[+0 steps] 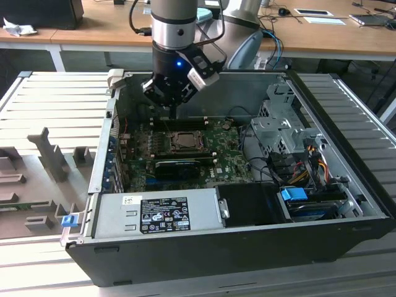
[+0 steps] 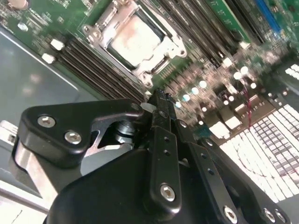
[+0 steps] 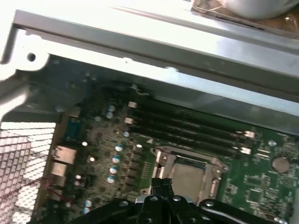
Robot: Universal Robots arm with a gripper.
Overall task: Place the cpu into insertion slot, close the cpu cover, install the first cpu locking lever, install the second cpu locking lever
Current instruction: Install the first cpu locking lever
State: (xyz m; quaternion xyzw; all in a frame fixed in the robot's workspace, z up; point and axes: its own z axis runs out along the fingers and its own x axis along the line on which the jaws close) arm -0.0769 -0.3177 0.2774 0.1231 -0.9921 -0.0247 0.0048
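Gripper (image 2: 159, 99) (pinched shut, empty) hangs by the far edge of the cover (image 2: 163, 60); cpu (image 2: 135, 42) looks seated — push slowly, squarely.

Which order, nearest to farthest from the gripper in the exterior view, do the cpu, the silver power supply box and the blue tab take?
1. cpu, on the board, close by the gripper.
2. silver power supply box, along the near wall of the case.
3. blue tab, at the case corner, exterior view's left.
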